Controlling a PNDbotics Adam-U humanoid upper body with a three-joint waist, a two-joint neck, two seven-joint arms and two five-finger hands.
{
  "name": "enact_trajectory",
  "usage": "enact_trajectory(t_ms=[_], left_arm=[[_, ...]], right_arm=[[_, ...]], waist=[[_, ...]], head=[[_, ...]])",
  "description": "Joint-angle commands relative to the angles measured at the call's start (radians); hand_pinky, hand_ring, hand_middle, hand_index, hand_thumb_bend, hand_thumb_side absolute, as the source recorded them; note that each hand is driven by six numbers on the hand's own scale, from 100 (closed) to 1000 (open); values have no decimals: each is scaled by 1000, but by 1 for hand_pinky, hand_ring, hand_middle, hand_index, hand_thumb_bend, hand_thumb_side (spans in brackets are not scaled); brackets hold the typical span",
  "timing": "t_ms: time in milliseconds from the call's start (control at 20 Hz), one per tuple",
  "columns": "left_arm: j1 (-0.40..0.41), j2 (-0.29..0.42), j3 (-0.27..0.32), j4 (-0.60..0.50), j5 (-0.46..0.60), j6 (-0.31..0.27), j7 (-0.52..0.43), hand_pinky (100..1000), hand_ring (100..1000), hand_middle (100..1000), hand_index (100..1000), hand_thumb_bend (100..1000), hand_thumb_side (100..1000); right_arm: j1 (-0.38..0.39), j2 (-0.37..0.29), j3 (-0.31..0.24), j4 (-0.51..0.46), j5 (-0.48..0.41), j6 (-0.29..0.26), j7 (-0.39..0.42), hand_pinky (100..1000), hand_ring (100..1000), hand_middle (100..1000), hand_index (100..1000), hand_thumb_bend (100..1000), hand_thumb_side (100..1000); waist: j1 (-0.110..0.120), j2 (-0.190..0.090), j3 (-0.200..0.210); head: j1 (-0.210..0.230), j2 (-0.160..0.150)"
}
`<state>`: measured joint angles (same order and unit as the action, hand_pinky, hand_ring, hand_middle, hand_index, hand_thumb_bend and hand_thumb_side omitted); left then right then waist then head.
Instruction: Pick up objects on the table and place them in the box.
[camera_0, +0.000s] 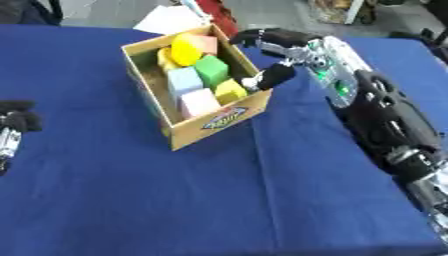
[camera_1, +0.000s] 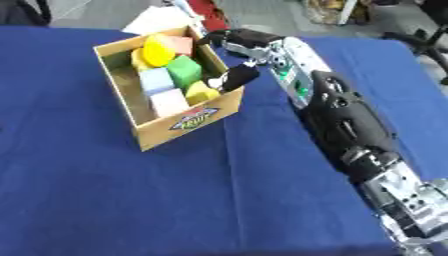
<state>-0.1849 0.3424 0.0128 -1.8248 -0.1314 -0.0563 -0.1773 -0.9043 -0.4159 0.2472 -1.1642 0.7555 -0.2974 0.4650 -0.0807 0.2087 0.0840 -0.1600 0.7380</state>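
A cardboard box (camera_0: 219, 120) sits on a table covered with a dark blue cloth (camera_0: 219, 200), toward the far side and turned at an angle. Inside it lie several coloured foam blocks packed close together: a yellow rounded block (camera_0: 186, 49) at the far end, a pink block (camera_0: 207, 44) beside it, a green cube (camera_0: 211, 70), a pale blue cube (camera_0: 184, 80), a pale pink cube (camera_0: 199, 102) nearest the front, and a small yellow block (camera_0: 230, 91) by the front wall. The robot's right hand (camera_0: 278, 44) reaches in from the right and hangs at the box's right rim, its fingers spread and relaxed, the thumb pointing down over the edge beside the small yellow block; it appears to hold nothing. The left hand (camera_0: 16, 125) shows only at the left edge of the left eye view, low by the cloth, and whether its fingers are open or curled cannot be told. No loose blocks are visible on the cloth, so the task looks essentially finished.
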Motion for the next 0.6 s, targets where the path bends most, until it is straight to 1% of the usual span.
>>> enact_trajectory(t_ms=[50, 100, 150, 250, 350, 400, 500, 600], left_arm=[[-4, 10, 14, -11, -2, -1, 5, 741, 622, 587, 772, 100, 682], [-3, 9, 15, -10, -2, 0, 7, 741, 622, 588, 772, 100, 683], [-2, 8, 15, -9, -2, 1, 9, 741, 623, 588, 771, 100, 684], [-1, 5, 17, -8, -3, 2, 14, 741, 625, 590, 770, 100, 687], [-1, 1, 18, -7, -3, 3, 19, 742, 628, 592, 770, 100, 688], [0, 1, 18, -7, -4, 3, 21, 742, 629, 593, 770, 100, 688], [1, 1, 20, -7, -3, 4, 25, 743, 633, 597, 769, 100, 688], [2, -1, 21, -8, -3, 4, 32, 743, 637, 600, 769, 100, 691]], right_arm=[[11, -76, -20, -153, -72, 2, -25, 842, 849, 921, 994, 127, 535], [36, -92, -31, -209, -107, 11, -58, 818, 824, 894, 985, 100, 511], [67, -107, -41, -265, -147, 30, -96, 776, 779, 848, 967, 100, 447], [141, -118, -68, -358, -219, 87, -190, 730, 734, 807, 934, 100, 394], [223, -112, -93, -433, -292, 148, -290, 679, 687, 774, 907, 100, 375], [263, -103, -106, -463, -330, 174, -338, 669, 678, 768, 902, 100, 372], [334, -81, -128, -511, -404, 210, -427, 635, 643, 742, 880, 100, 372], [400, -54, -151, -543, -474, 228, -510, 607, 605, 704, 856, 100, 375]], waist=[[-1, -33, -9], [-2, -32, -15], [-2, -32, -21], [-4, -28, -36], [-5, -24, -49], [-5, -23, -55], [-6, -21, -64], [-6, -18, -73]], head=[[11, 0], [16, 1], [21, 2], [31, 1], [43, 1], [48, 2], [57, 1], [67, 2]])
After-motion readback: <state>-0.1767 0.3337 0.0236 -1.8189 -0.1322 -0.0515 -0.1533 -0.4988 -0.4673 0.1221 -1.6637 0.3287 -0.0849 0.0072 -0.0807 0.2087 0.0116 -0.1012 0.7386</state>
